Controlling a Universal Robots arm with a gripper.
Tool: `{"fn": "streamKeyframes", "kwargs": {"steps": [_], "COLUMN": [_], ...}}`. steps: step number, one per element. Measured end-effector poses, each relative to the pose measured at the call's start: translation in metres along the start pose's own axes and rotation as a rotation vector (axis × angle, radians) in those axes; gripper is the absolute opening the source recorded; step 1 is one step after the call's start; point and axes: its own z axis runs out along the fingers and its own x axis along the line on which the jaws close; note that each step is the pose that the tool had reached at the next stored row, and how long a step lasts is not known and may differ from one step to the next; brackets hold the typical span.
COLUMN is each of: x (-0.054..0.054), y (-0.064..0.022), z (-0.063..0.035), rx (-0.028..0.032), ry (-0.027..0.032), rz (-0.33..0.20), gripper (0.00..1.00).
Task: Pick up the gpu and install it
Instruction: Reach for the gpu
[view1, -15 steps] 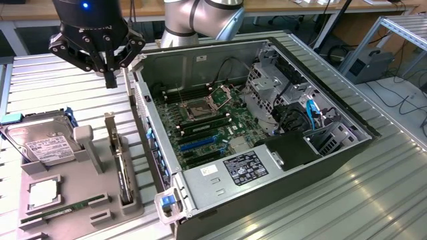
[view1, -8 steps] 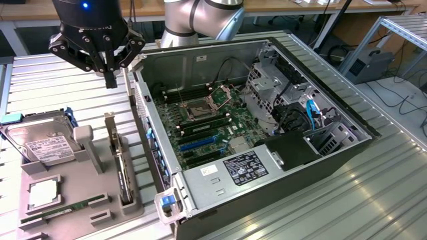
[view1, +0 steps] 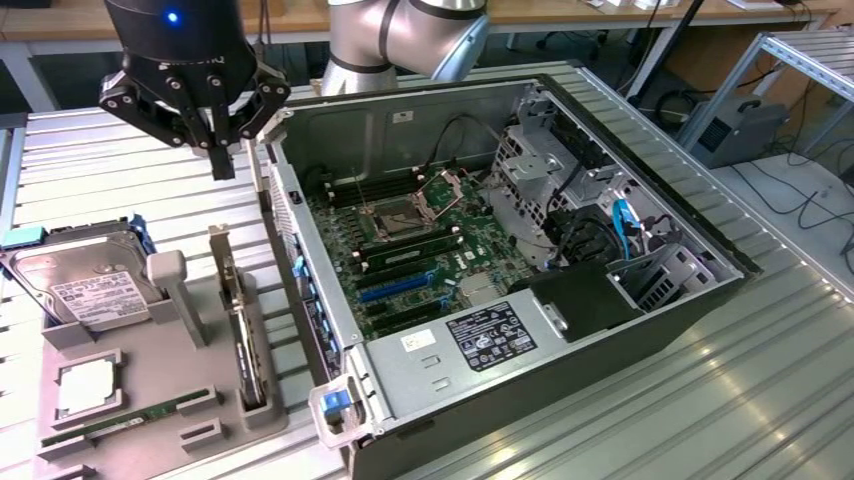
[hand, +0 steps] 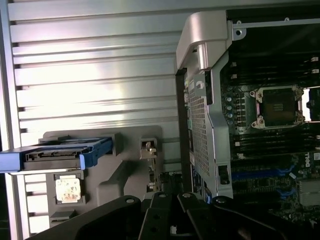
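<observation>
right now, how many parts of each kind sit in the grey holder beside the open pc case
hard drive: 1
gpu: 1
cpu chip: 1
ram stick: 1
total: 4 parts in the grey holder

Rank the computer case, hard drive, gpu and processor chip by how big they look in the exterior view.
1. computer case
2. hard drive and gpu: similar length, but the gpu stands edge-on, so unranked
3. processor chip
</observation>
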Motion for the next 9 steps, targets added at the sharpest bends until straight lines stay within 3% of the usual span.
{"fn": "streamKeyframes", "kwargs": {"steps": [4,9], "x": [0.001,0.010], "y": [-0.0005,-0.0037], "z": [0.0007,0.0002], "rx": [-0.0001,-0.0001], "ry": [-0.0001,0.0001], "rz": [0.000,0.000], "gripper": [0.11,0.11]}}
